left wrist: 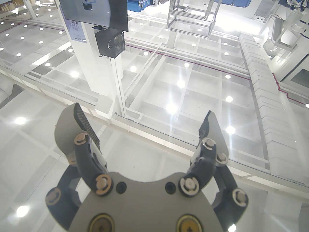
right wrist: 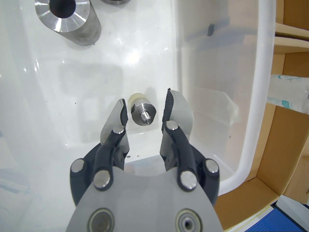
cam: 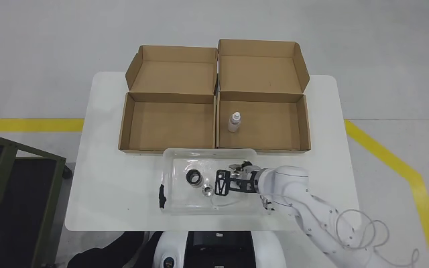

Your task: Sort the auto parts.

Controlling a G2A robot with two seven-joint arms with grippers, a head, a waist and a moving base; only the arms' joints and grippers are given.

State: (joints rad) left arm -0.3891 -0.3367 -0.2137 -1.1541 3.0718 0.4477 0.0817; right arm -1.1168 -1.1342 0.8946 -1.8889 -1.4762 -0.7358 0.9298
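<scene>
Fitting (right wrist: 142, 112), lying on the bin (right wrist: 263, 73) floor with its threaded end turned back toward the wrist, is bracketed but seemingly not touched by the right gripper (right wrist: 146, 105), whose empty jaws are partly opened, while the left gripper (left wrist: 143, 112), wide open and empty, is pointed at the ceiling (left wrist: 183, 73).

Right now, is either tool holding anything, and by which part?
Nothing held. The right tool stands open around a small metal fitting; the left tool is open, empty.
</scene>
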